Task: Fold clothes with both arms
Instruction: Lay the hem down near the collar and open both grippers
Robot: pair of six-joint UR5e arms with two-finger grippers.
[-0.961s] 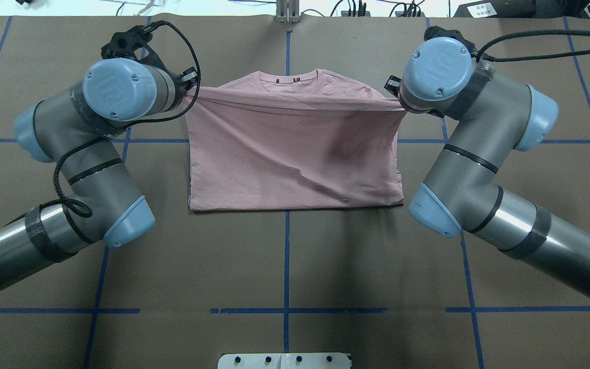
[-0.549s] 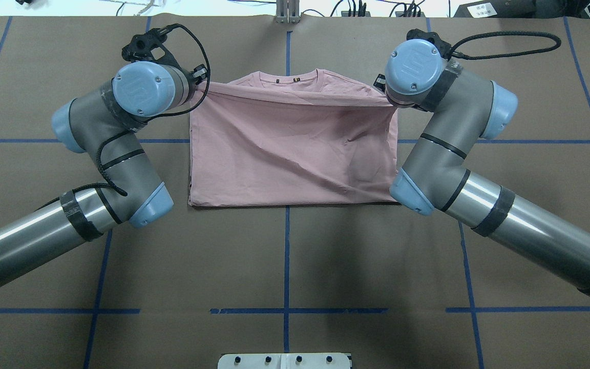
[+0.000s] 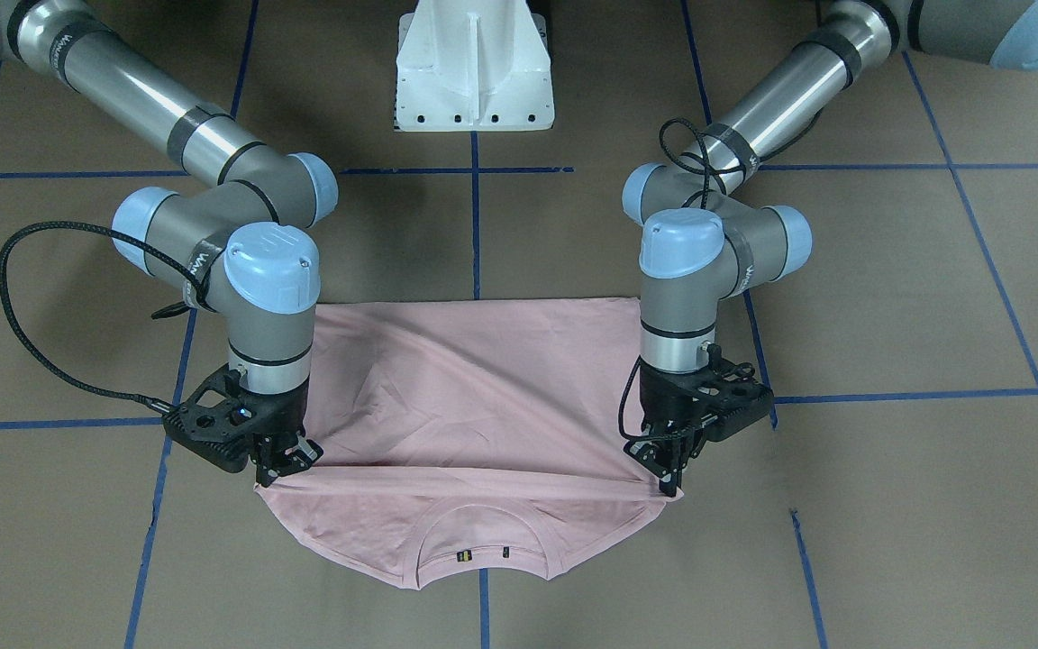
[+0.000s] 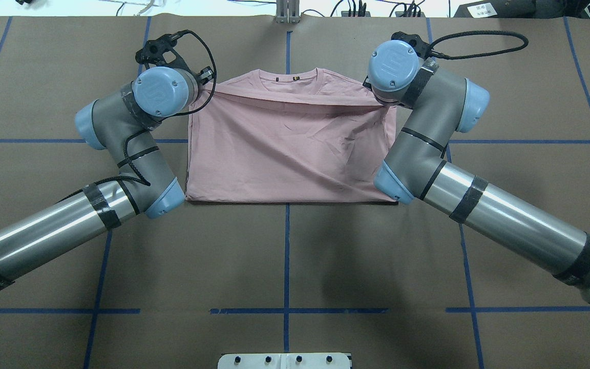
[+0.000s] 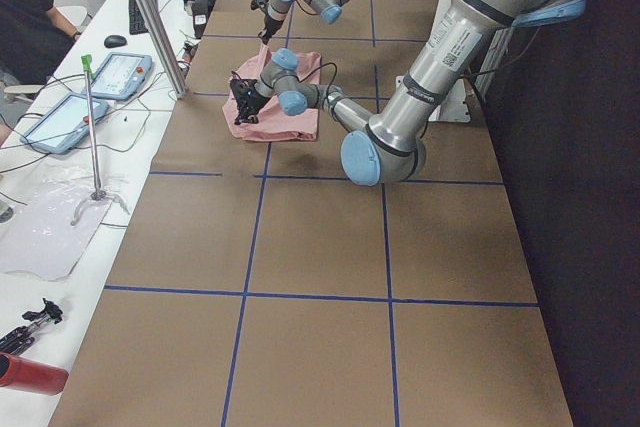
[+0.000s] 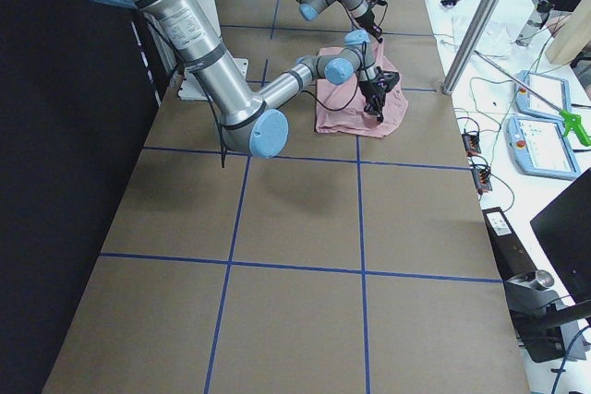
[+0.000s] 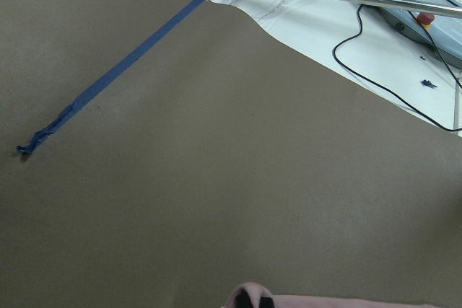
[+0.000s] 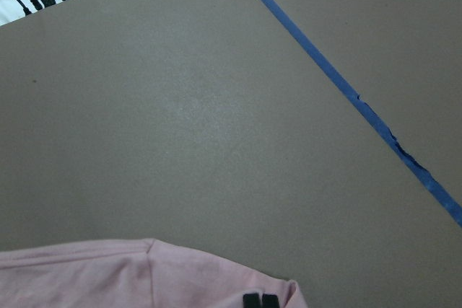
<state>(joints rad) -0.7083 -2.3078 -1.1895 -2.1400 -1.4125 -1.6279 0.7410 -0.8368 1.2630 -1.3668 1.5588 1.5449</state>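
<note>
The pale pink T-shirt [image 4: 285,154] lies on the brown table, its lower half doubled over toward the ribbed collar [image 3: 481,541]. Its cartoon print is hidden. My left gripper [image 3: 670,482] is shut on one corner of the folded-over edge, low over the shoulder area. My right gripper [image 3: 283,467] is shut on the other corner. That edge [image 4: 295,100] runs taut between them just short of the collar. Each wrist view shows dark fingertips [image 7: 253,298] [image 8: 260,299] pinching pink cloth at the bottom of the frame.
The white pedestal base [image 3: 474,68] stands at the robot's side of the table. Blue tape lines [image 4: 287,256] grid the brown surface. Beyond the far edge a white bench [image 5: 60,147] carries tablets, cables and a metal post. A seated person [image 5: 25,17] is beside it.
Both grippers have come down and moved inward and toward the collar, carrying the folded edge with them. The arms' elbows have swung in closer to the shirt.
</note>
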